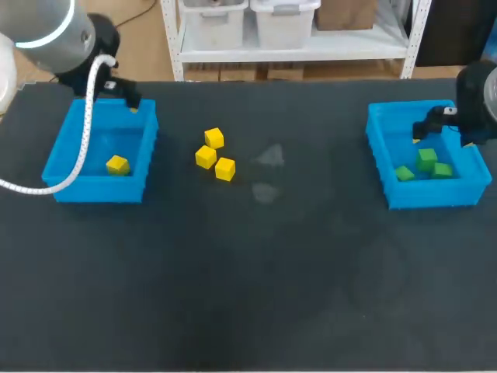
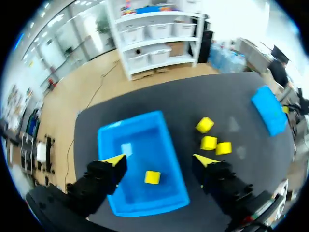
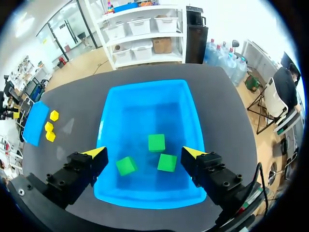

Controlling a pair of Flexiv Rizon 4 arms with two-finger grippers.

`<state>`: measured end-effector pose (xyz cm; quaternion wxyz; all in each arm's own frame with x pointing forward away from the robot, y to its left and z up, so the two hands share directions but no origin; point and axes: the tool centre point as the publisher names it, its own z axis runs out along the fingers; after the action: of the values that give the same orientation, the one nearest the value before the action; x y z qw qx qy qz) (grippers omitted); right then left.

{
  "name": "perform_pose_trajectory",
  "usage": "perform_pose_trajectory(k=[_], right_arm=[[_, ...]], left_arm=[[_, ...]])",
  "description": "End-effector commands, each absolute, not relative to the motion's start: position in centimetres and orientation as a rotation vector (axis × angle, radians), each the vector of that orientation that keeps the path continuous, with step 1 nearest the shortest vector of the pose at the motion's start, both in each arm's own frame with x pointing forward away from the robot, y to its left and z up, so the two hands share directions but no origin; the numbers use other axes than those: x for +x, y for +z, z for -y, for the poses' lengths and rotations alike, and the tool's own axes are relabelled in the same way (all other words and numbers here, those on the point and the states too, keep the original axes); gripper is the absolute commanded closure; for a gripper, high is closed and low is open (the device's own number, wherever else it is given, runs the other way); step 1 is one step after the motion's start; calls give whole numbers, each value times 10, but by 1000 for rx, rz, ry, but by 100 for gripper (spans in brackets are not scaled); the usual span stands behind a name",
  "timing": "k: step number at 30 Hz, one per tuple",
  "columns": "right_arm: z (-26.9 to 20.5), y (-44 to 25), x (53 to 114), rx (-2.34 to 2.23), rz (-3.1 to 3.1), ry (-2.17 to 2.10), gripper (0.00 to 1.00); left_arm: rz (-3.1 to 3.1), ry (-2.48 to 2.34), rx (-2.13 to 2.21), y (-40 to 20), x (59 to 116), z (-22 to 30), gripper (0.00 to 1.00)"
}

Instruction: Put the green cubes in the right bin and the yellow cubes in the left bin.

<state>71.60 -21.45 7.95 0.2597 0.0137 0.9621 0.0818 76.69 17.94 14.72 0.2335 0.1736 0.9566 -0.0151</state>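
- Spanning the whole scene: dark desk [image 1: 272, 295], carrying both bins and the loose cubes.
- Left bin [image 1: 97, 189], blue, on the desk's left side. Right bin [image 1: 431, 194], blue, on its right side. The two are well apart.
- Left arm enters from the rear left corner. Left tool [image 2: 160, 159] hangs above the left bin, fingers spread wide, gripping nothing.
- Right arm enters from the right edge. Right tool [image 3: 144, 152] hangs above the right bin, fingers spread wide, gripping nothing.
- Three green cubes [image 1: 426, 158] lie inside the right bin on its floor, close together, below the right tool.
- One yellow cube [image 1: 117, 165] lies alone inside the left bin on its floor, toward the front, below the left tool.
- Three yellow cubes [image 1: 206, 157] sit on the bare desk in a tight cluster, outside the left bin and near its right side, well apart from the right bin.
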Motion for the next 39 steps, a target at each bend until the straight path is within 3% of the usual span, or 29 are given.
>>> perform_pose_trajectory(k=[1, 11, 25, 39], right_arm=[[214, 78, 712, 54, -2479, 205, 0], [214, 78, 712, 54, -2479, 205, 0], [214, 78, 712, 54, -2479, 205, 0], [214, 78, 712, 54, -2479, 205, 0]], left_arm=[[-2617, -137, 630, 166, 767, -141, 0], [-2511, -198, 1419, 135, 752, -47, 0], [-1889, 38, 2556, 99, 746, -34, 0], [-1428, 298, 2963, 66, 743, -24, 0]])
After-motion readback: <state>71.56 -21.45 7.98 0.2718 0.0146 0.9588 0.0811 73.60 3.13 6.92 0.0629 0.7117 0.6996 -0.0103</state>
